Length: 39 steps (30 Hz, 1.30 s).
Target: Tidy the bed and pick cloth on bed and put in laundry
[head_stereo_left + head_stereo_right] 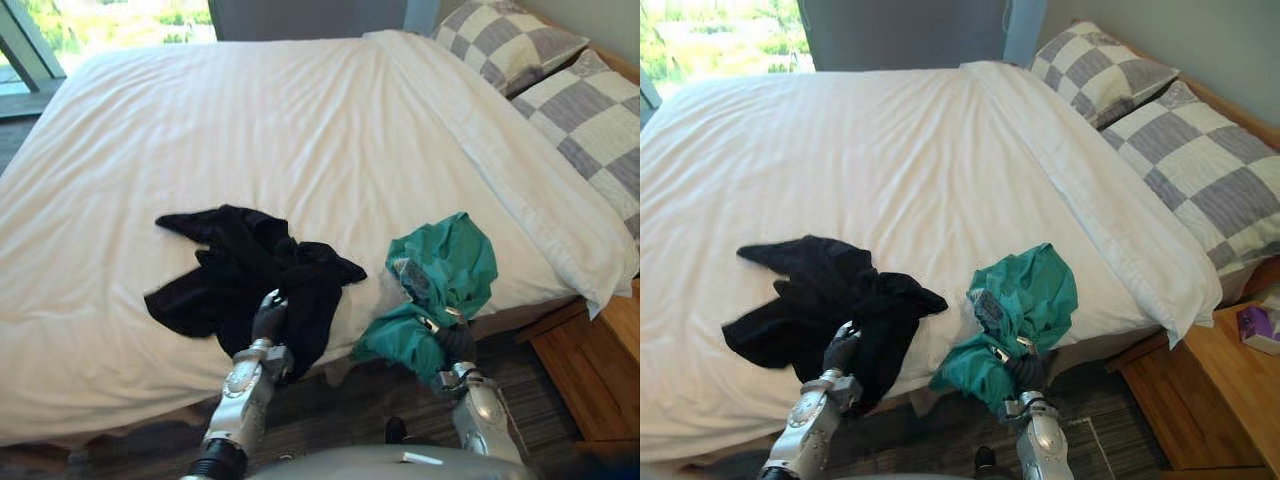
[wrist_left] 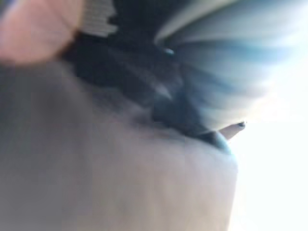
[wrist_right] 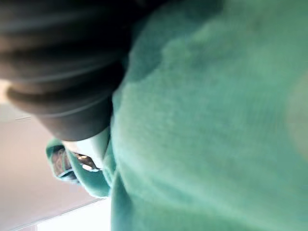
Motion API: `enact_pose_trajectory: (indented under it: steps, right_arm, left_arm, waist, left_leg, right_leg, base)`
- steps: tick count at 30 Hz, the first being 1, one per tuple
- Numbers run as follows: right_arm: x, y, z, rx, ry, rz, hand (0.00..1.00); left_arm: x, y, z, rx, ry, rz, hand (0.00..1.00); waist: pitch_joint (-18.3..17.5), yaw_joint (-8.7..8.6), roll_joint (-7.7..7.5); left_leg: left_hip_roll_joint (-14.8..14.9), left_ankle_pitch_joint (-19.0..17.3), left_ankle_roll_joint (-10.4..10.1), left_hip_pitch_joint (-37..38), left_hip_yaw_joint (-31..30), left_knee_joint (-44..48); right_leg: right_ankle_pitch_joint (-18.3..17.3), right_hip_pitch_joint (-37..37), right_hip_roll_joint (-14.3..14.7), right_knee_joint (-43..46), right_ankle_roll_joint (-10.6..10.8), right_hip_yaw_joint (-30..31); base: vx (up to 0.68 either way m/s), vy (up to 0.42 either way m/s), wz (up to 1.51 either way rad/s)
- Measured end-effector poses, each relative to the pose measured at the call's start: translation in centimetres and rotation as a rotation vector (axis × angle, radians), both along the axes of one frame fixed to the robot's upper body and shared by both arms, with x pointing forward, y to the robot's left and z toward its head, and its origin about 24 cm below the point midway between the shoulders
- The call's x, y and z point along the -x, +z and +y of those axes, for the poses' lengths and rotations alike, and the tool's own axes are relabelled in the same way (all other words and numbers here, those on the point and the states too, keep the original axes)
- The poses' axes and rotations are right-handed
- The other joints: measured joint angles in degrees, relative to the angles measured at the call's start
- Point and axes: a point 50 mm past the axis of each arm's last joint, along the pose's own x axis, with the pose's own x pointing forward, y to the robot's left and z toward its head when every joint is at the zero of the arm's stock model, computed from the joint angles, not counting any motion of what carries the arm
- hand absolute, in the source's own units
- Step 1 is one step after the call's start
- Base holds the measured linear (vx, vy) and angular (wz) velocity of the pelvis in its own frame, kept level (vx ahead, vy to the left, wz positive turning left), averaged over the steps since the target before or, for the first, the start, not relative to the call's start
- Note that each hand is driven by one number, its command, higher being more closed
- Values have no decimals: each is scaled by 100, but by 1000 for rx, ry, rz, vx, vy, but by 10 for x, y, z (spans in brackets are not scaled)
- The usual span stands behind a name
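Left eye view: the robot's right hand grips a bunched green cloth at the near right edge of the bed. The fabric is heaped over the fingers and hangs down past the mattress side. To its left, a black cloth lies crumpled on the white sheet close to the near edge. The left hand rests at the black cloth's near hem with its fingers lost in the dark folds, so it cannot be told whether they are closed. Two checked pillows sit at the far right.

Both garments look light, soft and limp. They will probably sag and trail from any single pinch, and a loose tail could catch on the bed edge. The green one seems best held by its gathered middle, as it is. The black one likely calls for a grasp into the thick knot at its centre rather than at a thin trailing end.
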Motion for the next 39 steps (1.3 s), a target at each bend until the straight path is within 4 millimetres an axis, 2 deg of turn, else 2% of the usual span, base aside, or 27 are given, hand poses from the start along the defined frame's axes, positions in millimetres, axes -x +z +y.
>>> enact_pose_trajectory:
  steps: [6, 9, 10, 11, 12, 14, 15, 16, 18, 19, 20, 22, 23, 24, 25, 26, 27, 28, 30, 31, 32, 33, 34, 35, 36, 37, 39]
  right_arm:
    - [2, 17, 1, -4, 61, -80, 100]
    - [10, 21, 1, -5, 71, -84, 100]
    - [14, 20, 0, -5, 66, -74, 100]
    - [20, 19, 0, 7, 62, -57, 100]
    - [24, 16, -1, 8, 49, -40, 100]
    - [24, 15, -2, 20, 32, -23, 100]
    - [24, 13, -4, 34, 24, -16, 100]
    - [23, 12, -5, 35, 19, -12, 100]
    - [21, 7, -13, 27, 15, -2, 100]
    - [20, 6, -15, 11, 17, -5, 100]
    - [17, 7, -17, -10, 26, -22, 100]
    - [12, 11, -17, -15, 64, -52, 100]
    - [11, 12, -15, -22, 79, -62, 100]
    - [12, 12, -13, -32, 75, -64, 100]
    - [14, 13, -12, -36, 70, -66, 100]
    - [17, 16, -11, -49, 58, -73, 100]
    - [17, 17, -9, -55, 59, -77, 100]
    - [18, 18, -9, -56, 67, -78, 100]
    - [21, 18, -10, -55, 78, -78, 100]
    - [22, 20, -14, -48, 89, -89, 100]
    - [21, 17, -15, -50, 88, -76, 100]
    - [20, 17, -16, -52, 90, -77, 100]
    - [16, 21, -19, -41, 97, -96, 100]
    - [15, 21, -26, -29, 87, -95, 100]
    - [18, 17, -28, -21, 91, -72, 100]
    - [18, 17, -28, -22, 91, -69, 100]
    - [20, 10, -26, -61, 73, -46, 100]
  left_arm:
    - [0, 9, -20, -20, -15, -37, 100]
    - [-2, 18, -28, -45, -25, -71, 100]
    - [-2, 21, -32, -47, -33, -83, 100]
    - [-2, 24, -38, -48, -55, -96, 100]
    - [1, 24, -42, -47, -73, -98, 100]
    - [11, 17, -41, -41, -62, -57, 100]
    - [24, 7, -34, -50, -39, -8, 100]
    - [30, 2, -28, -56, -18, 20, 100]
    - [51, -11, 1, -82, 98, 96, 100]
    - [57, -13, 10, -95, 131, 110, 100]
    - [66, -16, 25, -115, 189, 130, 100]
    - [76, -16, 47, -116, 298, 136, 100]
    - [81, -15, 59, -115, 359, 133, 100]
    - [80, -11, 64, -115, 384, 115, 100]
    - [78, -8, 65, -111, 385, 98, 100]
    - [75, -2, 63, -95, 374, 65, 100]
    - [74, -1, 63, -90, 373, 53, 100]
    - [76, -3, 60, -67, 371, 53, 100]
    - [78, -3, 57, -48, 372, 44, 100]
    - [76, -2, 58, -46, 368, 27, 100]
    - [76, -5, 58, -40, 374, 39, 100]
    - [75, -7, 57, -29, 383, 44, 100]
    - [77, -10, 54, -18, 386, 58, 100]
    - [77, -12, 50, 0, 387, 64, 100]
    - [77, -13, 47, 6, 378, 67, 100]
    - [77, -13, 47, 7, 376, 67, 100]
    - [69, -10, 42, 12, 340, 46, 100]
  waist:
    - [-77, -67, 133]
    - [-103, -99, 173]
    - [-104, -134, 176]
    - [-108, -185, 174]
    - [-113, -156, 159]
    - [-135, 11, 177]
    - [-164, 113, 205]
    - [-182, 126, 206]
    - [-191, 257, 165]
    - [-197, 320, 154]
    - [-181, 461, 125]
    - [-168, 550, 106]
    - [-143, 568, 80]
    - [-105, 526, 19]
    - [-69, 527, -37]
    - [-15, 549, -2]
    - [72, 570, -26]
    - [252, 531, 38]
    - [224, 517, 56]
    - [216, 514, 10]
    - [218, 561, -59]
    - [203, 594, -120]
    - [279, 587, 76]
    - [360, 529, 323]
    - [326, 547, 387]
    - [312, 541, 390]
    - [240, 478, 295]
  left_leg:
    - [74, -103, -57, -17, -29, -26]
    - [57, -95, -42, -222, -401, -7]
    - [57, -95, -24, -360, -641, 64]
    - [24, -58, 35, -536, -1049, 113]
    - [-66, 23, 121, -678, -1448, 121]
    - [-171, 163, 122, -739, -1762, 48]
    - [-241, 212, 142, -804, -1945, 35]
    - [-258, 241, 149, -852, -2049, 41]
    - [-278, 324, 145, -913, -2288, 54]
    - [-277, 326, 144, -925, -2361, 54]
    - [-272, 333, 133, -933, -2437, 51]
    - [-282, 344, 123, -944, -2540, 42]
    - [-339, 420, 155, -990, -2477, 49]
    - [-385, 519, 315, -1050, -2224, 55]
    - [-402, 466, 478, -1070, -1919, 101]
    - [-309, 147, 816, -1191, -1050, 506]
    - [-282, 126, 780, -1264, -778, 804]
    - [-249, 147, 862, -1493, -300, 1511]
    - [-337, 131, 880, -1565, -580, 1462]
    - [-542, -183, 887, -1534, -687, 1067]
    - [-546, -388, 833, -1544, -419, 1139]
    - [-364, -576, 850, -1544, 125, 1451]
    - [83, -795, 930, -1654, 662, 2074]
    - [259, -792, 782, -1650, 803, 2326]
    - [9, -718, 794, -1618, 607, 2129]
    - [-63, -689, 815, -1611, 548, 2060]
    - [-542, -400, 983, -1515, 79, 1509]
  right_leg:
    - [-65, -23, 49, 25, -46, 117]
    - [-358, -169, 4, 347, 79, -17]
    - [-576, -246, 33, 577, 115, 102]
    - [-969, -300, 134, 902, 133, 411]
    - [-1257, -355, 155, 1187, 57, 521]
    - [-1452, -407, 43, 1493, 40, 260]
    - [-1504, -367, 4, 1576, -5, 194]
    - [-1509, -348, -8, 1589, -8, 173]
    - [-1508, -130, -25, 1485, -11, -39]
    - [-1507, -73, -17, 1445, -12, -93]
    - [-1506, 28, -4, 1372, -12, -152]
    - [-1504, 167, -6, 1299, -13, -375]
    - [-1504, 313, -55, 1274, -12, -625]
    - [-1496, 445, -161, 1282, -4, -946]
    - [-1495, 497, -191, 1315, -1, -1088]
    - [-1497, 611, -206, 1419, 0, -1279]
    - [-1497, 664, -227, 1535, 0, -1369]
    - [-1670, 572, -301, 2192, -65, -1627]
    - [-1974, 540, -179, 2066, -227, -1558]
    - [-2089, 554, -215, 1801, -245, -1801]
    - [-2085, 641, -333, 1679, -214, -1871]
    - [-2052, 716, -413, 1516, -181, -2041]
    - [-2070, 819, -404, 1544, -146, -2270]
    - [-2104, 903, -402, 1751, -104, -2452]
    - [-2109, 905, -553, 1967, -95, -2594]
    - [-2108, 903, -594, 2017, -95, -2629]
    - [-2073, 912, -877, 2409, -58, -2944]
  base:
    - [-86, -56, -3]
    - [-22, -38, 48]
    - [47, -36, 123]
    - [121, -95, 182]
    - [124, -100, 170]
    - [172, -81, 125]
    - [178, -34, 111]
    - [178, -20, 116]
    - [173, -27, 107]
    - [147, -44, 82]
    - [124, -60, 61]
    - [88, -49, 65]
    - [16, -10, 118]
    - [18, 20, 134]
    - [53, 55, 151]
    - [51, 53, 111]
    - [62, 130, 172]
    - [18, 104, 148]
    - [11, 44, 157]
    - [7, -5, 137]
    - [61, 2, 126]
    - [109, 21, 76]
    - [150, 31, 96]
    - [89, 166, 96]
    - [48, 158, 76]
    - [43, 218, 90]
    - [78, 134, 125]
